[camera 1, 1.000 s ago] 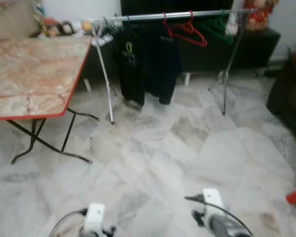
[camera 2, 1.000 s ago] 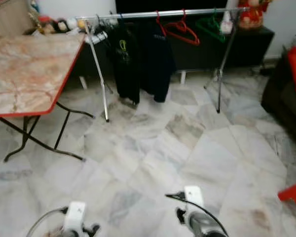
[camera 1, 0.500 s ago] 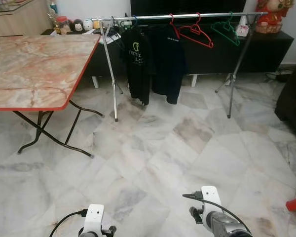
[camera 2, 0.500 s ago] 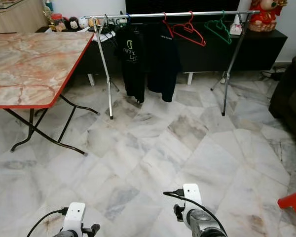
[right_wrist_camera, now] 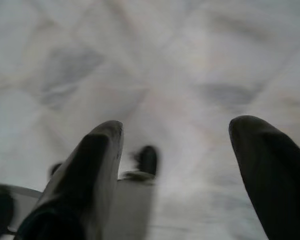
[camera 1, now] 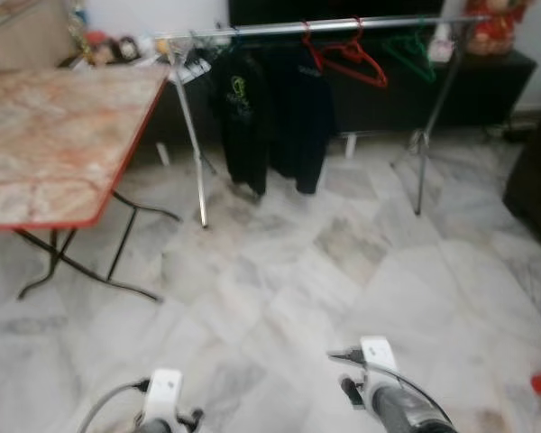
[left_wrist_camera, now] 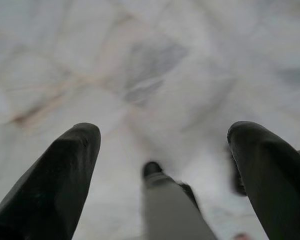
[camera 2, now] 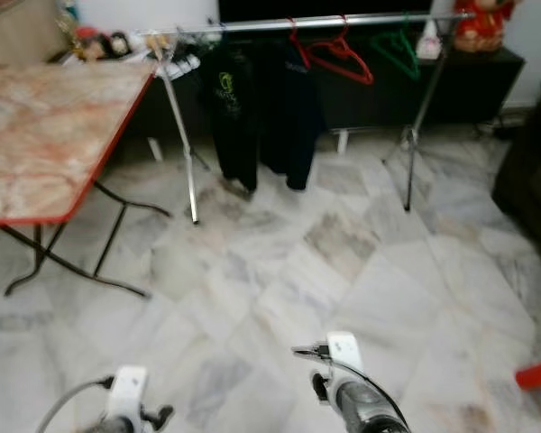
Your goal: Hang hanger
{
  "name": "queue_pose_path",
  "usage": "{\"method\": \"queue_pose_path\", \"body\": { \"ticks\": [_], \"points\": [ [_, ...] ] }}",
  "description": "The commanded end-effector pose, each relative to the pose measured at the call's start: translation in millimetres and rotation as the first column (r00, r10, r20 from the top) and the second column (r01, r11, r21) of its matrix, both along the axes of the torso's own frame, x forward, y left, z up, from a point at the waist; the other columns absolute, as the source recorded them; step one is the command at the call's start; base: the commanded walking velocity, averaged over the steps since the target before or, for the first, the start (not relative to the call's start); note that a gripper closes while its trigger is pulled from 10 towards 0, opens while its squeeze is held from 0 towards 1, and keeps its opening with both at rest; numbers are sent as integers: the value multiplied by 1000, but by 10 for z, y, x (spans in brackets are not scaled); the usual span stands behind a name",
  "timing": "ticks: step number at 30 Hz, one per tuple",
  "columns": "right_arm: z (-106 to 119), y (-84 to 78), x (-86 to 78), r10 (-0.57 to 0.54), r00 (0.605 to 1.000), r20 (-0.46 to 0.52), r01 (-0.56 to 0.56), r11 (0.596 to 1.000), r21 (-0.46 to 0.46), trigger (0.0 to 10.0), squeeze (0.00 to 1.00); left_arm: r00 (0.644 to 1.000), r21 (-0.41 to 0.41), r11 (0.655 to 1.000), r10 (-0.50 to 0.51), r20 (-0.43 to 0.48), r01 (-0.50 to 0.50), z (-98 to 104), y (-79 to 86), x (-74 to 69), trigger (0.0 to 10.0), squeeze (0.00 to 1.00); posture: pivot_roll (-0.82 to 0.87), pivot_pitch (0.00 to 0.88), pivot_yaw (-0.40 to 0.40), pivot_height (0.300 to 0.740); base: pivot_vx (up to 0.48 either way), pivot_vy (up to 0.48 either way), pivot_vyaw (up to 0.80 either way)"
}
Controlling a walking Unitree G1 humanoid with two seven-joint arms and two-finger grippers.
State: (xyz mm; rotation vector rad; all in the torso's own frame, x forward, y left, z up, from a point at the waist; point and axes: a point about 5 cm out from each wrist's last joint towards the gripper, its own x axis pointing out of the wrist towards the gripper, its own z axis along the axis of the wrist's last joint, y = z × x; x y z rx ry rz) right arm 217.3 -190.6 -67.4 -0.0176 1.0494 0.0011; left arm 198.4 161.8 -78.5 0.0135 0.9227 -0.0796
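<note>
On the clothes rack (camera 1: 325, 27) hang a red hanger (camera 1: 347, 56), a green hanger (camera 1: 413, 52) and black shirts (camera 1: 270, 117); their print is unreadable. Both the left gripper (left_wrist_camera: 160, 165) and the right gripper (right_wrist_camera: 175, 160) have fingers spread apart, holding nothing.

I see a clothes rail (camera 1: 252, 30) ahead holding black shirts (camera 1: 270, 117), a red hanger (camera 1: 347, 59) and a green hanger (camera 1: 410, 54); marble worktop (camera 1: 54, 144) left.

Both eye views are soft with blur. The tabletop (camera 1: 45, 144) runs off the left edge, and the small things (camera 1: 108, 47) behind it are too smeared to name. A red object (camera 2: 536, 374) is cut by the right edge. The print on the dark shirt (camera 1: 239, 95) cannot be read.
</note>
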Motion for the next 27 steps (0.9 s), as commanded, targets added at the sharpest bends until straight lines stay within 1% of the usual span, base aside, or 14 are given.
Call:
{"method": "queue_pose_path", "body": {
  "ticks": [1, 12, 17, 23, 27],
  "points": [
    [40, 152, 96, 29, 999, 27, -30, 999, 25, 10000, 0, 1000, 38, 999, 21, -15, -20, -12, 173, -48, 10000, 0, -62, 0, 15, 740, 326, 0, 0],
    [48, 167, 111, 48, 998, 41, -49, 998, 26, 10000, 0, 1000, 37, 999, 5, -19, -5, -10, 184, -46, 10000, 0, -69, 0, 17, 740, 330, 0, 0],
    [48, 163, 110, 51, 998, 41, -52, 998, 25, 10000, 0, 1000, 33, 999, 9, -20, -9, -12, 179, -49, 10000, 0, -67, 0, 15, 740, 332, 0, 434],
    [43, 156, 101, 26, 999, 41, -27, 999, 33, 10000, 0, 1000, 29, 1000, 9, -21, -9, -14, 171, -51, 10000, 0, -65, 0, 12, 740, 333, 0, 0],
    [57, 153, 123, 17, 999, 51, -19, 999, 40, 10000, 0, 1000, 26, 1000, 8, -18, -8, -4, 167, -31, 10000, 0, -64, 0, 10, 740, 334, 0, 0]
  ]
}}
